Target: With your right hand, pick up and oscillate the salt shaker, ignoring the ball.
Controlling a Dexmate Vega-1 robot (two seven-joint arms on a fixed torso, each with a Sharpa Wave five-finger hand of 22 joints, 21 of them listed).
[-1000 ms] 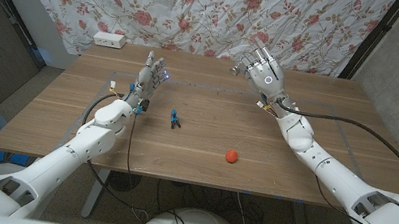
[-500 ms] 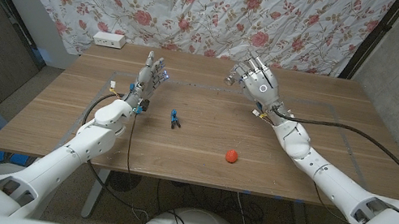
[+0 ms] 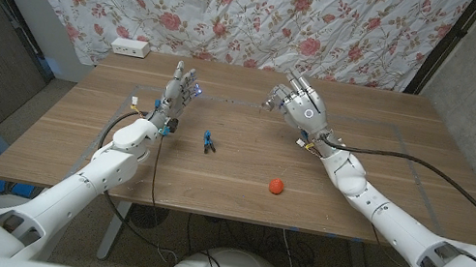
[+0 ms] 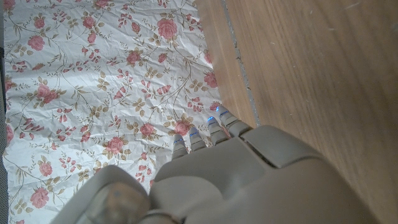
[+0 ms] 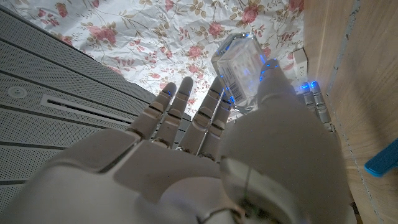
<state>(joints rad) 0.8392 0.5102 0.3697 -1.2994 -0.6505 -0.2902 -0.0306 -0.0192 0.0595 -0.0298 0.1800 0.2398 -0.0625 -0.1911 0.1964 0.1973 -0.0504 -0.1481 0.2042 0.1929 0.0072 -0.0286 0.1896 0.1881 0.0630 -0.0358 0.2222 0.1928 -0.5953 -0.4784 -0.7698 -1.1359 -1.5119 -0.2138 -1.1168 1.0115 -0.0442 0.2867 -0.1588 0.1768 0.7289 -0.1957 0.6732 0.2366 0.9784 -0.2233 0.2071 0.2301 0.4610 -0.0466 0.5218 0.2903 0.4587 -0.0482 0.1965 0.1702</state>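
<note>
Nearest to us on the wooden table [image 3: 229, 186] lies the small red ball [image 3: 277, 186], alone toward the front edge and well apart from both hands. A little farther back and to its left we see a small blue object [image 3: 208, 140] lying on the wood; it is too small for us to say what it is.

Beyond that, on the left side, our left hand [image 3: 175, 95] is held level near the table's left part, fingers pointing forward and close together, with nothing in it. In the left wrist view we see the back of that hand [image 4: 249, 174] and its fingertips [image 4: 214, 127] reaching toward the flowered cloth [image 4: 93, 81], grasping nothing.

Farther back and right of centre, our right hand [image 3: 300, 105] is raised above the table, holding the salt shaker [image 3: 276, 96]. In the head view the shaker shows only as a small pale shape at the hand's left side, so we cannot read its tilt from there. The right wrist view is plainer: the clear shaker [image 5: 242, 71] sits pinched between the thumb [image 5: 277, 106] and the fingers [image 5: 211, 106], the other fingers spread straight and apart beside it. The hand [image 5: 205, 162] is thus grasping the shaker, which is off the table, well apart from the ball.

At the far left edge of the table a white power strip [image 3: 130, 47] lies before the flowered cloth [image 3: 241, 6].
</note>
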